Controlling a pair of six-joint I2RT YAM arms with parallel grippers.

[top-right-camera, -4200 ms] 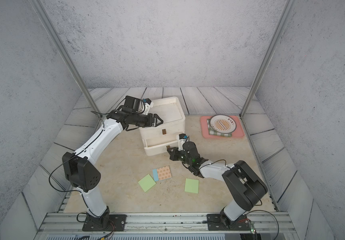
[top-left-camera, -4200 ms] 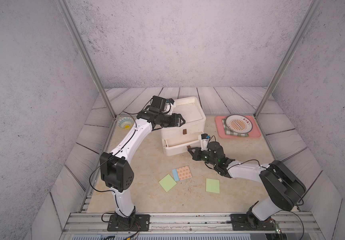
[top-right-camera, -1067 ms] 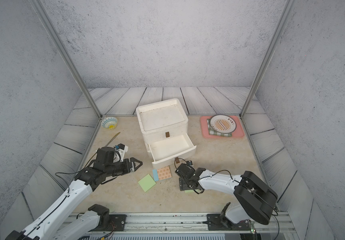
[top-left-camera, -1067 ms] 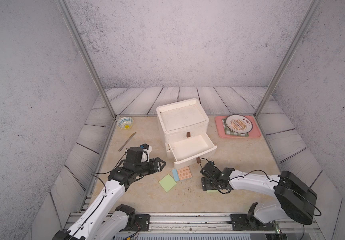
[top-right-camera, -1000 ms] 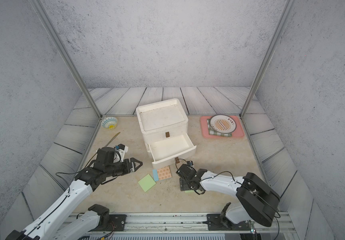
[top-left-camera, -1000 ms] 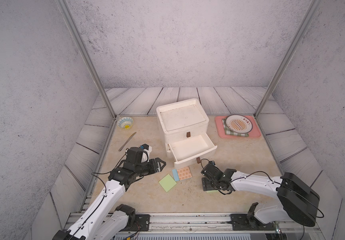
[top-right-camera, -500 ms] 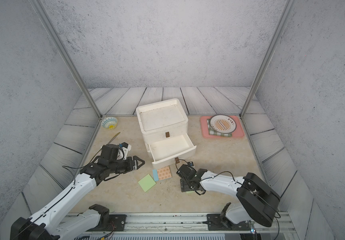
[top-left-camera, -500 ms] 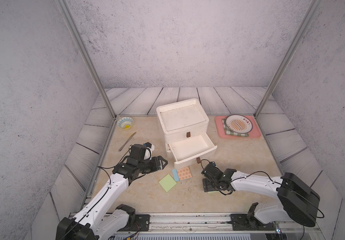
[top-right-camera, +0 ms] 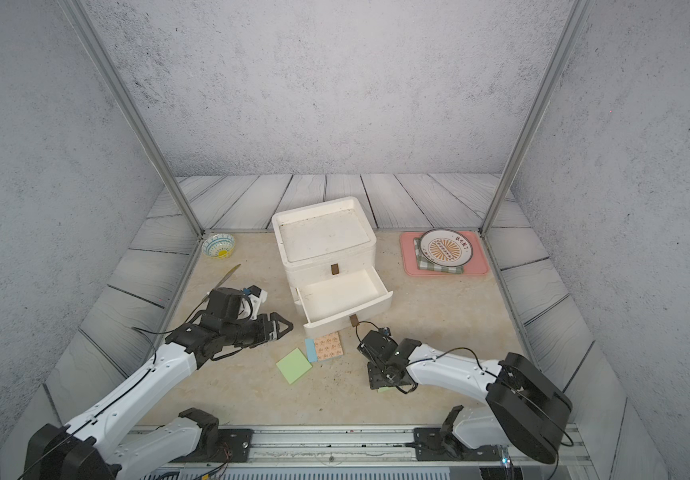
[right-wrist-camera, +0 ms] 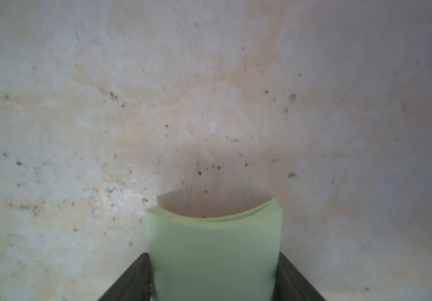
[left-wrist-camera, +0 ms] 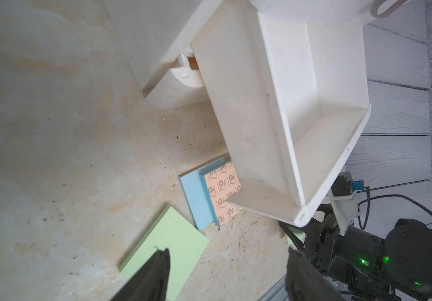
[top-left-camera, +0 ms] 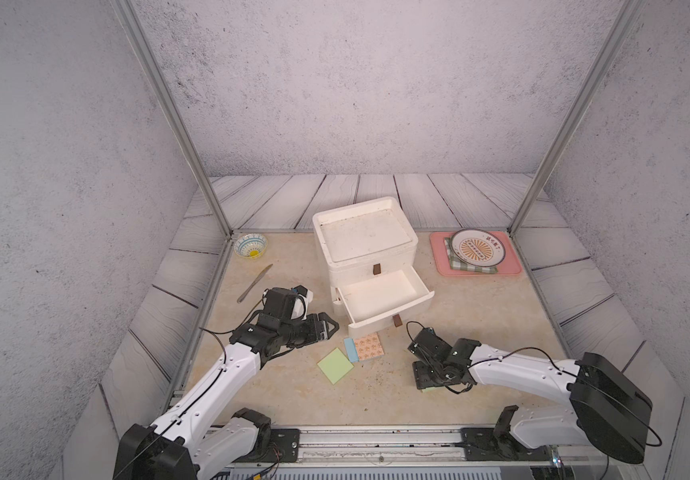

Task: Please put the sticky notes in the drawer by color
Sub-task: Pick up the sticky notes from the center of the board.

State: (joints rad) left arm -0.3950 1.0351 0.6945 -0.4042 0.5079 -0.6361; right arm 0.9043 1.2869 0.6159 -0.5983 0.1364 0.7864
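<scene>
The white drawer cabinet (top-left-camera: pixel 360 270) stands mid-table with its lower drawer (top-left-camera: pixel 380 297) pulled out and empty. In front of it lie an orange-patterned sticky note pad (top-left-camera: pixel 368 347) on a light blue one (top-left-camera: pixel 349 350), and a pale green pad (top-left-camera: pixel 335 365). My left gripper (top-left-camera: pixel 333 328) hovers open to the left of these; in its wrist view the green pad (left-wrist-camera: pixel 168 239) lies under one finger. My right gripper (top-left-camera: pixel 428 380) points down at the table, shut on a second green pad (right-wrist-camera: pixel 213 250), which bows between its fingers.
A pink tray (top-left-camera: pixel 514 266) with a checked cloth and a plate (top-left-camera: pixel 476 249) sits at the back right. A small patterned bowl (top-left-camera: pixel 251 245) and a knife (top-left-camera: pixel 255 282) lie at the back left. Metal frame posts stand at both back corners.
The right gripper's jaws have closed in on the green pad and bent it. The left gripper has come down from above the cabinet toward the front of the table, still open.
</scene>
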